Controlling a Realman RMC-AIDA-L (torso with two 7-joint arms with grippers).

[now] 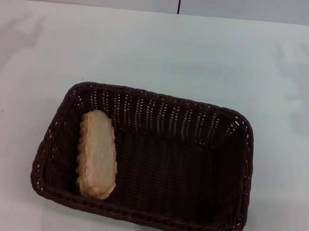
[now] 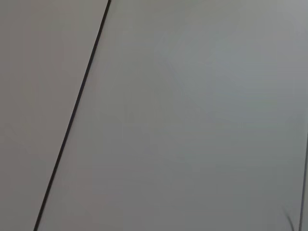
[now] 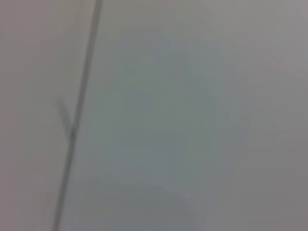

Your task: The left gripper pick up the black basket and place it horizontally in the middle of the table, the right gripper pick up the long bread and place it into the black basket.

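1. Lying inside the black basket (image 1: 182,171), the long bread (image 1: 97,154) rests on the basket floor at the end toward the robot's left, close against that short wall.
2. Its long axis runs from the near rim toward the far rim, across the basket's length rather than along it.
3. Its pale beige face is turned up, and a scalloped, ridged edge shows along the side nearest the wall.
4. The rest of the basket floor, toward the robot's right, shows only dark weave.
5. The basket sits flat on the table (image 1: 159,51), its long sides running left to right in the head view, slightly skewed so the right end lies a little nearer the robot.
6. It lies in the near-middle part of the tabletop; its near rim comes close to the bottom edge of the head view.
7. Light shows through the open weave of the far wall and the left wall; the braided rim is unbroken all round where visible.
8. Faint grey shadows fall on the tabletop at far left and far right.
9. Neither the left gripper nor the right gripper appears in the head view, and neither touches the basket or the bread.
10. The left wrist view shows only a plain pale surface crossed by a thin dark line (image 2: 72,118); the right wrist view shows a similar pale surface with a blurred dark line (image 3: 77,115).
11. No fingers appear in either wrist view, but both grippers are partly open; whether either holds anything cannot be told.
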